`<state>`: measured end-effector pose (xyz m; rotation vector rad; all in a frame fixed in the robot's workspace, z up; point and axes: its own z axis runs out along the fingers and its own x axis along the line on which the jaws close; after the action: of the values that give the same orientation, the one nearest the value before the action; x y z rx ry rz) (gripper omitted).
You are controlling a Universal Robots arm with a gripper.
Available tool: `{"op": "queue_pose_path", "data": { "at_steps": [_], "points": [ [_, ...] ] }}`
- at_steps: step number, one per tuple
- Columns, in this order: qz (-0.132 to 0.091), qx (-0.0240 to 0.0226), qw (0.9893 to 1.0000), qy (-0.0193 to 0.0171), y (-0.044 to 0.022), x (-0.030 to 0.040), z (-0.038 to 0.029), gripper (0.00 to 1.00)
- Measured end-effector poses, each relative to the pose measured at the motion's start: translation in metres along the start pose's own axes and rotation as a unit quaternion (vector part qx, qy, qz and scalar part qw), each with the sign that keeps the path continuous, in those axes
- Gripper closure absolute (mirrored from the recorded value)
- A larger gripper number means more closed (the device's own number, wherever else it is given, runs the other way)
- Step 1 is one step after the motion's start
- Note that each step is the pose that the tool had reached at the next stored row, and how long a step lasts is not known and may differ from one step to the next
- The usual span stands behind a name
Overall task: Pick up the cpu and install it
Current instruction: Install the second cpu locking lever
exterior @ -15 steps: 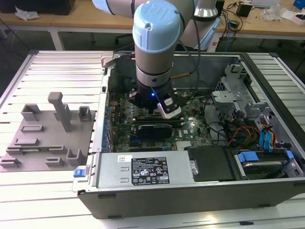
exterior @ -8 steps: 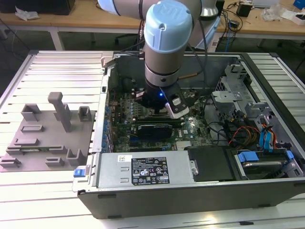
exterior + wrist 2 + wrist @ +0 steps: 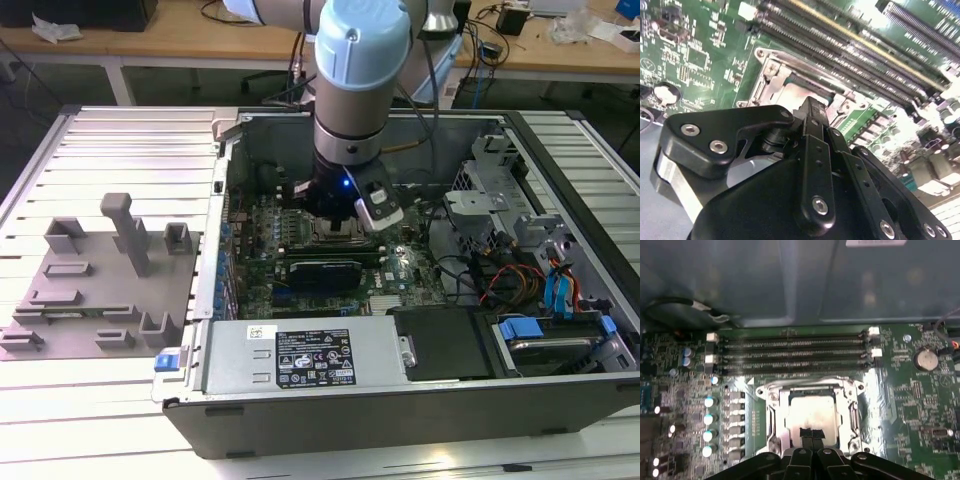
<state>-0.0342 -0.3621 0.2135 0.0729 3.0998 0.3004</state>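
Jaws pinched together, seemingly touching cpu (image 3: pixel 810 414).

Single arm reaching straight down, wrist vertical, end effector (image 3: pixel 810 433) lowered, fingertips (image 3: pixel 805 432) pressed together

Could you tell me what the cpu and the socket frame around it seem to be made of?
The cpu looks topped with pale, matte metal: its flat face gives a soft silvery sheen. The socket frame looks like stamped, bright metal, glinting sharply along its edges. The gripper, apparently black plastic or coated metal, has its tips at the cpu's top.
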Motion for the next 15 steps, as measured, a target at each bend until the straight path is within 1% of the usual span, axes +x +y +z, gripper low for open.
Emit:
{"op": "queue_pose_path", "data": {
  "at_steps": [1,2,4,5,6,9,11,13,15],
  "points": [
    [0.000,0.0025,1.0000,-0.0002,0.0030,0.0000,0.0007,0.89],
    [0.000,0.0040,1.0000,-0.0002,0.0046,0.0001,0.0010,0.89],
    [0.000,0.0070,1.0000,-0.0004,0.0061,0.0001,0.0009,0.89],
    [0.000,0.0086,1.0000,-0.0001,0.0063,-0.0001,-0.0004,0.89],
    [0.001,0.0105,0.9999,0.0002,0.0066,-0.0003,-0.0020,0.89],
    [0.001,0.0181,0.9998,0.0002,0.0083,-0.0011,-0.0100,0.89],
    [0.002,0.0216,0.9998,0.0001,0.0093,-0.0015,-0.0148,0.89],
    [0.002,0.0250,0.9997,-0.0002,0.0104,-0.0017,-0.0203,0.89],
    [0.002,0.0262,0.9997,-0.0003,0.0106,-0.0017,-0.0209,0.89]
  ]
}}
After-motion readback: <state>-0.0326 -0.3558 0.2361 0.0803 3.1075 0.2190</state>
